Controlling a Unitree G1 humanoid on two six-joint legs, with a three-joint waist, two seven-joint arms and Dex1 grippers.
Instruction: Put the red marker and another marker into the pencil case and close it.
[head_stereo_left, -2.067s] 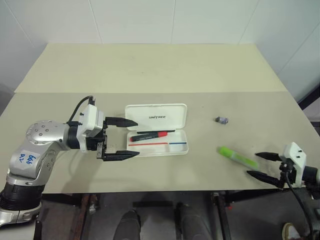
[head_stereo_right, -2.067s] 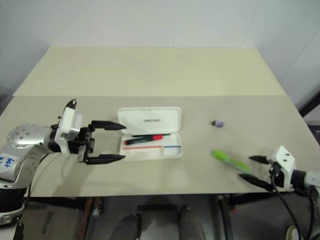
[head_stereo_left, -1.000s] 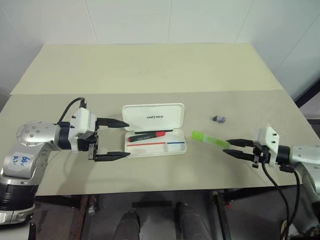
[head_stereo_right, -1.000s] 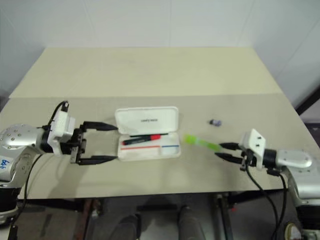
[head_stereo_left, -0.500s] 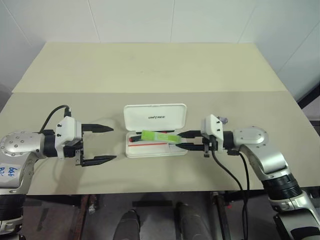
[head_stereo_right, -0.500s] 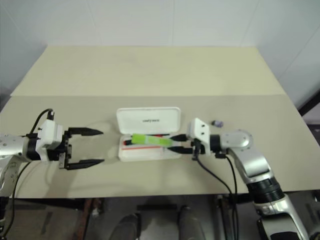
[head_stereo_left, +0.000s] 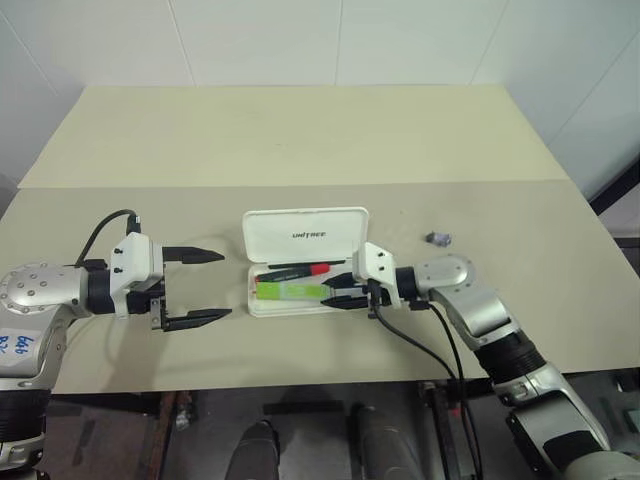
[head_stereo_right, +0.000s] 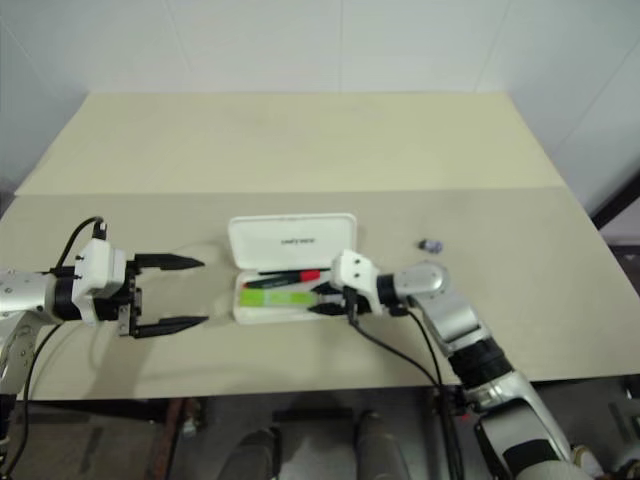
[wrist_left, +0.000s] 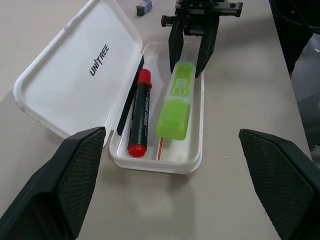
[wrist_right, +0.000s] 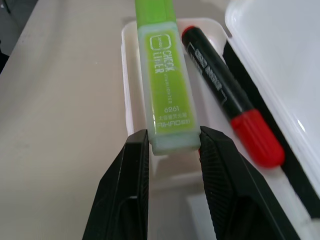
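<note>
right gripper (wrist_right: 170, 145): clamped on one end of the chunky lime-green highlighter (wrist_left: 177, 99), lying inside the open white plastic case (wrist_left: 90, 75)
red-capped black marker (wrist_left: 140, 111): laid beside it
left gripper (head_stereo_left: 208, 285): spread wide, beside the case

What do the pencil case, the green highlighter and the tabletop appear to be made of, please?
Pencil case: apparently hard white plastic, glossy; its moulded rounded rim catches soft highlights.
Green highlighter: seemingly translucent lime plastic, smooth and slightly shiny, with print on the barrel.
Tabletop: a matte beige board, perhaps laminate; flat, without glare, with a seam across it. The exact material cannot be told.
</note>
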